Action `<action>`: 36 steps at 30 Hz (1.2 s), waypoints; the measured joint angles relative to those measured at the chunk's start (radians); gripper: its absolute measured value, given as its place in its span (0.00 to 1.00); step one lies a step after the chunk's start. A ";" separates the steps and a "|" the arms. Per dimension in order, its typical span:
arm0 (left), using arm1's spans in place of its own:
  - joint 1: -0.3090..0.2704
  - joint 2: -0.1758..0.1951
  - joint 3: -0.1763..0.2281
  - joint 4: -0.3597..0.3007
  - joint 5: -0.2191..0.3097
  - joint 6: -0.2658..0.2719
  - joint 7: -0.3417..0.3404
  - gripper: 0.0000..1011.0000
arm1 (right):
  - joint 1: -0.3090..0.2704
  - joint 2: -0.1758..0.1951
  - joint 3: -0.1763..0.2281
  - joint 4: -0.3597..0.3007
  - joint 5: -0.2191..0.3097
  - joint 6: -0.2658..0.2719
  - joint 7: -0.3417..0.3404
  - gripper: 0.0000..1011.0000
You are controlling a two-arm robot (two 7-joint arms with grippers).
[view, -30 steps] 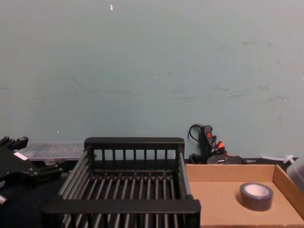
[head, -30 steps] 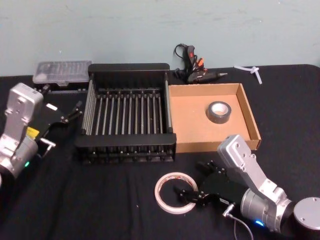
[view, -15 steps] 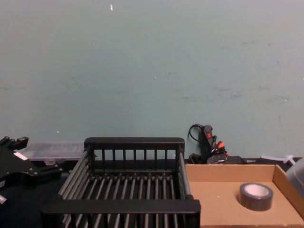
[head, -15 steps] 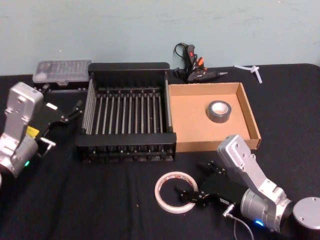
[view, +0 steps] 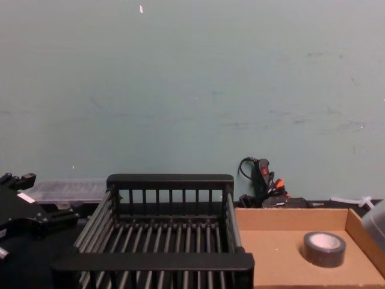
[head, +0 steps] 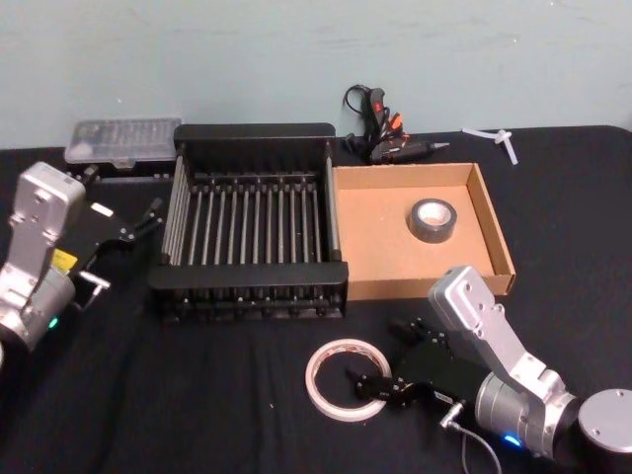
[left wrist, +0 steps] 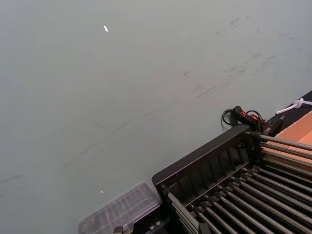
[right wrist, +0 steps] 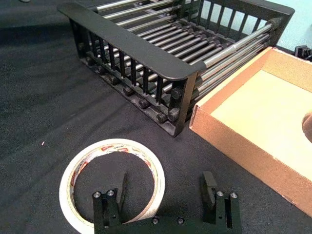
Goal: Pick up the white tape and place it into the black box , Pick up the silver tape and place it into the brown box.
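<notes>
Nothing moved: right pincer straddles white tape rim.

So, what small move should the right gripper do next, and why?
Probably close the fingers. The right gripper is open at the white tape on the table, one finger inside the ring, the other outside it, so the rim sits between them. The silver tape already lies in the brown box.

On the table the black box stands left of the brown box, their sides touching. The silver tape lies in the brown box. The white tape lies before both boxes, with the right gripper at its right edge.
</notes>
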 joint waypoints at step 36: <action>0.000 0.000 0.000 0.000 0.000 0.000 0.000 0.99 | 0.000 0.001 0.001 -0.001 0.002 -0.002 0.001 0.09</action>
